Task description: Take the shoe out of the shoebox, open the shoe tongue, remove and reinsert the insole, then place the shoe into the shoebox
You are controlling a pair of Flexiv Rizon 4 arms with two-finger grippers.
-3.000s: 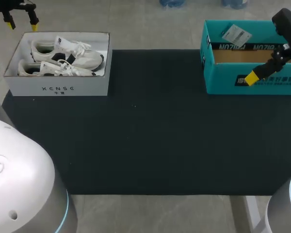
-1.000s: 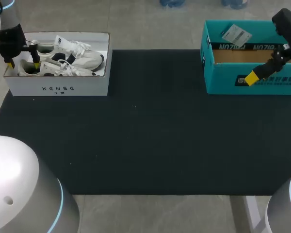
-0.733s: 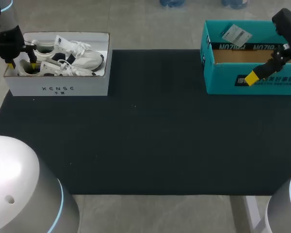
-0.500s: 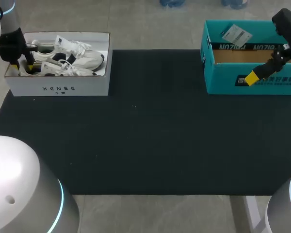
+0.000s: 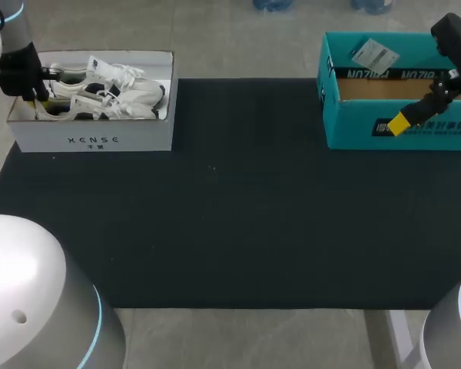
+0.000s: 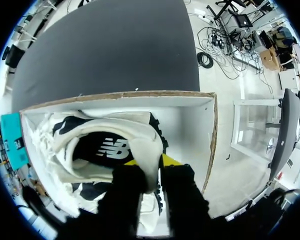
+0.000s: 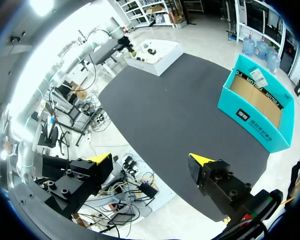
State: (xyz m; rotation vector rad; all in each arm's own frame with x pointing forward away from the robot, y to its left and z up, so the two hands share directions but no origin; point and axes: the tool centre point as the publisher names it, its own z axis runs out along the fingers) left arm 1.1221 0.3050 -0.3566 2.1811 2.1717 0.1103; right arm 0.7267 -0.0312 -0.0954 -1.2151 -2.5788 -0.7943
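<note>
shoebox: white cardboard shoebox [image 5: 92, 140], rectangular, lid off, raw brown cut edges on the rim; it sits at the far left corner of the mat.
mat: black mat [image 5: 238, 215], matte with a fine grain, covering most of the table.
shoe: white shoe [image 6: 145, 145] with black panels, soft padded collar and a dark insole showing through the opening; it sits upright inside the shoebox, heel toward the box's left end wall.
second shoe: same white and black second shoe [image 5: 107, 77], loose white laces, lying in the shoebox along the far wall, just beside the first.
left gripper: the left gripper [image 6: 151, 161] is down inside the left end of the shoebox; its yellow tips pinch the shoe's heel collar from both sides, clamped onto it.
right gripper: the right gripper [image 7: 150, 160] hangs near the teal box's front wall; fingers spread wide with nothing between them.
teal box: teal cardboard box [image 5: 353, 123], open top, brown inside floor, at the far right corner of the mat, well apart from the shoebox.
paper tag: small white paper tag [image 5: 374, 54] against the teal box's far wall.
edges: the shoe's heel is close to the shoebox end wall, so the fingers work in a tight gap there.
open room: a wide bare stretch of mat lies between the two boxes and toward the near edge.
</note>
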